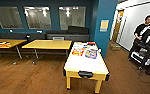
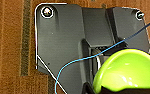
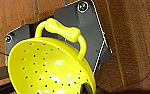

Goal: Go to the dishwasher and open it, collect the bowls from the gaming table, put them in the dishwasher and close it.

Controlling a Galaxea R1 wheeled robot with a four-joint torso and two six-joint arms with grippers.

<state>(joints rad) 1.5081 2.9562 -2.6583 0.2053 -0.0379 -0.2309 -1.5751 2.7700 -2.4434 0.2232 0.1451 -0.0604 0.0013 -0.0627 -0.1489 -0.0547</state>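
Note:
A lime-green bowl (image 2: pixel 127 71) hangs over the wood floor in the left wrist view, with my left gripper (image 2: pixel 111 89) shut on its rim. In the right wrist view a yellow-green bowl (image 3: pixel 48 67) with small holes and a loop handle is held above the floor by my right gripper (image 3: pixel 87 88), shut on its edge. The gaming table (image 1: pixel 87 66), with a white top and pale yellow edge, stands ahead in the middle of the head view. The dishwasher is out of view.
Colourful items (image 1: pixel 84 52) lie at the far end of the gaming table. Two yellow wood-topped tables (image 1: pixel 48 44) (image 1: pixel 4 43) stand at the left before a dark bench. A teal pillar (image 1: pixel 104 25) rises behind the table. A person (image 1: pixel 143 32) with a control rig stands at the right.

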